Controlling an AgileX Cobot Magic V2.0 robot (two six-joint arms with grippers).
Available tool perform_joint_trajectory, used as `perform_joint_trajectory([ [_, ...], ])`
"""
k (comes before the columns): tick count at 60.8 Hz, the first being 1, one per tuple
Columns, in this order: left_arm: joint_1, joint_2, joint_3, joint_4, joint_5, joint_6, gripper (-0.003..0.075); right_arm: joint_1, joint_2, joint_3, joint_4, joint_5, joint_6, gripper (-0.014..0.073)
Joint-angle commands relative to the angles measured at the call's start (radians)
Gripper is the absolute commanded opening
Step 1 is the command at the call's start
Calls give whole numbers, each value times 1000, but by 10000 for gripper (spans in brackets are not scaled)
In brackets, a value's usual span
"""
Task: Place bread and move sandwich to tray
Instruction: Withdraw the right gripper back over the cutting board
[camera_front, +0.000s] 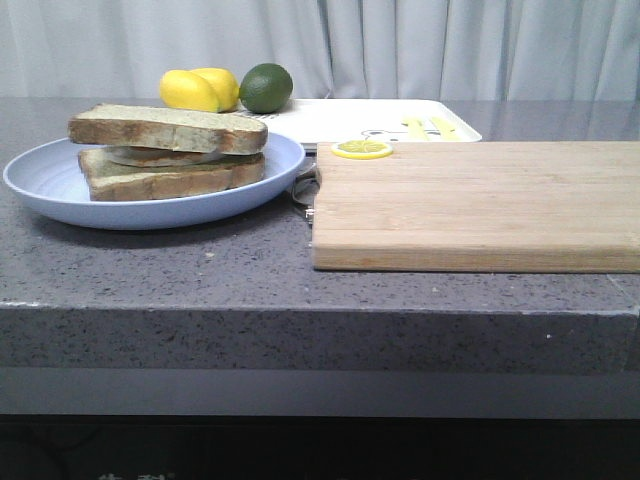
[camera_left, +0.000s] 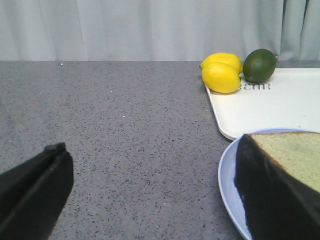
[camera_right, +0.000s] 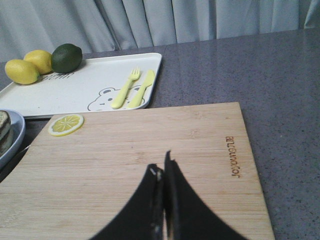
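The sandwich (camera_front: 168, 155) lies on a pale blue plate (camera_front: 40, 185) at the left. A plain bread slice (camera_front: 165, 128) sits on top, over the egg white and a lower slice. The white tray (camera_front: 330, 118) lies behind the plate. Neither gripper shows in the front view. In the left wrist view my left gripper (camera_left: 150, 145) is open and empty over the counter. One of its fingers (camera_left: 270, 195) is over the plate's rim (camera_left: 227, 180), next to the bread (camera_left: 295, 152). My right gripper (camera_right: 161, 167) is shut and empty over the wooden cutting board (camera_right: 125, 160).
Two lemons (camera_front: 198, 89) and a lime (camera_front: 266, 87) rest at the tray's far left corner. A yellow fork and knife (camera_right: 131, 89) lie on the tray (camera_right: 75, 90). A lemon slice (camera_front: 362, 149) sits on the cutting board's (camera_front: 480, 205) far corner. The counter edge runs along the front.
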Motion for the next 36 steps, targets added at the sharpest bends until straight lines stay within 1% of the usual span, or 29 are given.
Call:
perform_joint_trajectory([
  [1, 3, -4, -35, -43, -83, -11, 638, -3, 3, -28, 8, -84, -9, -68],
  [5, 3, -1, -48, -47, -67, -11, 638, -3, 3, -28, 8, -84, -9, -68],
  [9, 3, 15, -80, -65, -17, -11, 638, -3, 3, -28, 8, -84, -9, -68],
  [14, 3, 54, -142, -97, 88, -11, 638, -3, 3, -28, 8, -84, -9, -68],
  [23, 3, 160, -273, -157, 326, -11, 638, -3, 3, -28, 8, -84, -9, -68],
  [26, 3, 197, -311, -172, 387, -11, 638, -3, 3, -28, 8, -84, -9, -68],
  [31, 3, 260, -358, -198, 443, -11, 638, -3, 3, -28, 9, -84, -9, -68],
  [36, -12, 317, -390, -221, 460, -11, 638, -3, 3, -28, 9, -84, -9, -68],
])
